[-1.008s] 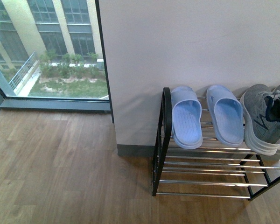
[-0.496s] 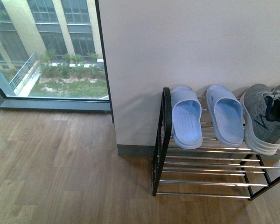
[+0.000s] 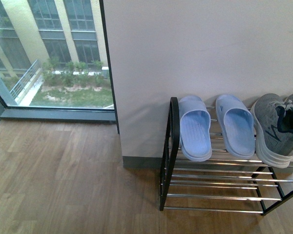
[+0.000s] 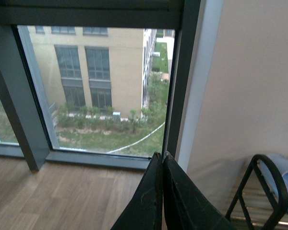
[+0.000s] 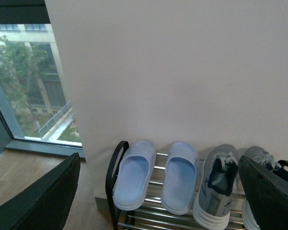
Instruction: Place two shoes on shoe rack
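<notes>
The shoe rack point(image 3: 173, 146) stands against the white wall, with a black arched side frame and chrome bars. On its top tier lie two pale blue slides point(image 3: 195, 129) point(image 3: 238, 126), and to their right a grey sneaker point(image 3: 276, 129) with a white sole. Neither gripper shows in the front view. In the right wrist view my right gripper point(image 5: 159, 158) hangs open above the rack, with both slides point(image 5: 134, 175) and a grey sneaker point(image 5: 218, 187) between its dark fingers point(image 5: 43, 196). A second sneaker point(image 5: 264, 155) is partly hidden behind the other finger. My left gripper point(image 4: 161, 155) is shut on nothing, left of the rack's frame point(image 4: 266, 187).
A floor-to-ceiling window point(image 3: 58, 53) with a dark frame fills the left, looking out on a building and garden. Wooden floor point(image 3: 63, 180) stretches left of and in front of the rack. The white wall point(image 3: 200, 48) ends in a grey baseboard point(image 3: 141, 162).
The rack and shoes now sit slightly lower in the front view, as the viewpoint has shifted. The shoes lie on the rack as before.
</notes>
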Action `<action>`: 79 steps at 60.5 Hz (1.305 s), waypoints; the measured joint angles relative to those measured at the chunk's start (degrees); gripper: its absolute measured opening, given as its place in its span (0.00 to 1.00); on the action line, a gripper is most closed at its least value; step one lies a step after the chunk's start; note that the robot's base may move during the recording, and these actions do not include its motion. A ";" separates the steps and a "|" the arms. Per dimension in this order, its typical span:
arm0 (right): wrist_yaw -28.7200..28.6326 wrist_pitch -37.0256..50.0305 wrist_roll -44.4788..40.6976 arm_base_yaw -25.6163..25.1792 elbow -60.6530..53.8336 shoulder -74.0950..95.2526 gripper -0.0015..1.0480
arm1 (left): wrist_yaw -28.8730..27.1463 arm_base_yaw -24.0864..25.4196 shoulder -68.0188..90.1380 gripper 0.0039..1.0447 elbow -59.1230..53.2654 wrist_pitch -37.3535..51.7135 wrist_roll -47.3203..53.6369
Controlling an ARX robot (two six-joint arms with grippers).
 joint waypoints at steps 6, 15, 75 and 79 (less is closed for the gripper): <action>0.00 0.00 0.00 0.00 0.00 -0.02 0.91 | 0.00 0.02 -0.07 0.01 0.00 -0.13 0.02; 0.00 0.00 0.00 0.00 0.00 -0.02 0.91 | 0.00 0.02 -0.11 0.01 0.00 -0.13 0.00; 0.07 -0.15 0.00 0.11 0.00 -0.04 0.91 | 0.02 0.02 -0.11 0.91 0.00 -0.13 0.11; 0.02 -0.15 0.00 0.11 0.00 -0.04 0.91 | -0.02 0.02 -0.11 0.91 0.00 -0.13 0.11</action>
